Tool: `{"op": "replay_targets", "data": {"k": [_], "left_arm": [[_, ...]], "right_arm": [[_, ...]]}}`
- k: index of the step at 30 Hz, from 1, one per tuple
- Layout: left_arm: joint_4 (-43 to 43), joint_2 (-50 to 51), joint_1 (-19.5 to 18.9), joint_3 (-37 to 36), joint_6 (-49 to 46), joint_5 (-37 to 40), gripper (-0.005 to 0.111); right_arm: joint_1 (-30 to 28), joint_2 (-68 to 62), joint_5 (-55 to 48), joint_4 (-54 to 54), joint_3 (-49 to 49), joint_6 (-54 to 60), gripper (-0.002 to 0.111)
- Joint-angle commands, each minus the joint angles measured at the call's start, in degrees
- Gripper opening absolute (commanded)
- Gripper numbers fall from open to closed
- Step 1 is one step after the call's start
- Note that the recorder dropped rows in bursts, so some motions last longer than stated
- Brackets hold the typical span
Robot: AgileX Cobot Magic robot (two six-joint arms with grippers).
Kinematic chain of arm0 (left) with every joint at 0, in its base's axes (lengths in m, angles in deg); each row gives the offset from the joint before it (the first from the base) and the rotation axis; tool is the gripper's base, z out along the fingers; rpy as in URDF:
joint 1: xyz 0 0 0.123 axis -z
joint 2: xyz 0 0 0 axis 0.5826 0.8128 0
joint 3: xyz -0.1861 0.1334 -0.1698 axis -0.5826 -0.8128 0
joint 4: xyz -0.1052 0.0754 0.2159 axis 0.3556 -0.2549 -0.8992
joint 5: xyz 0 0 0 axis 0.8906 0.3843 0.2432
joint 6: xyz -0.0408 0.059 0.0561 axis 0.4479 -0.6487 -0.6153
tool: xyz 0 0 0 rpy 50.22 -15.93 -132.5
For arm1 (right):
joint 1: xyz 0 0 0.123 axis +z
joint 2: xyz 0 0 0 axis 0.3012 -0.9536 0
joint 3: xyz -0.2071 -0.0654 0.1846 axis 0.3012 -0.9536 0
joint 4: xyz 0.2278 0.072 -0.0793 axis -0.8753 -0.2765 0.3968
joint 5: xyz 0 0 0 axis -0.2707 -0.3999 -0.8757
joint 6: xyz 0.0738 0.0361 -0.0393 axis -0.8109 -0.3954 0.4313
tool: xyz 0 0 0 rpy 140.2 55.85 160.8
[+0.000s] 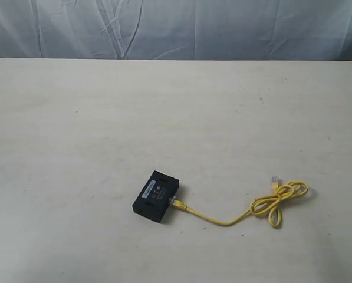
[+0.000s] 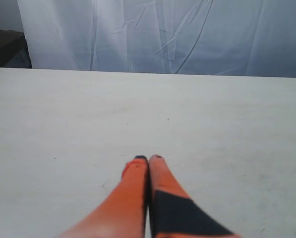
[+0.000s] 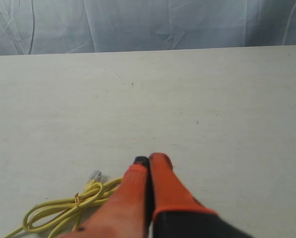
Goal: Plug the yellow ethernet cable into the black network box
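Note:
The black network box (image 1: pixel 157 196) lies flat on the table near the front, its white label strip facing up. The yellow ethernet cable (image 1: pixel 223 220) has one plug sitting at the box's right side; whether it is fully seated I cannot tell. The cord runs right to a loose coil (image 1: pixel 280 197), and its free clear plug (image 1: pixel 275 178) lies just beyond the coil. In the right wrist view the coil (image 3: pixel 63 208) and clear plug (image 3: pixel 94 176) lie beside my right gripper (image 3: pixel 150 159), which is shut and empty. My left gripper (image 2: pixel 148 158) is shut over bare table. Neither gripper shows in the exterior view.
The pale table (image 1: pixel 164 118) stretches wide around the box and cable. A wrinkled grey-blue cloth backdrop (image 1: pixel 176 26) hangs behind the table's far edge. A dark object (image 2: pixel 6 47) shows at the backdrop's side in the left wrist view.

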Motion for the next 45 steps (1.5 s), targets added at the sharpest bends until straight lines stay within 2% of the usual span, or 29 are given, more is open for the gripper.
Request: {"op": "replay_targets", "data": {"k": [1,11,45], "left_arm": [[-1.4,-0.3,0.0,-0.3,0.4,-0.7,0.0],[-2.4,-0.3,-3.4,-0.3,0.4,-0.7,0.0],[-2.4,-0.3,-3.4,-0.3,0.4,-0.7,0.0]], "right_arm": [[-0.2,0.4,0.6,0.0,-0.1,0.0,0.0],[-0.2,0.4,0.6,0.0,-0.1,0.0,0.0],[-0.2,0.4,0.5,0.0,-0.1,0.1,0.0]]}}
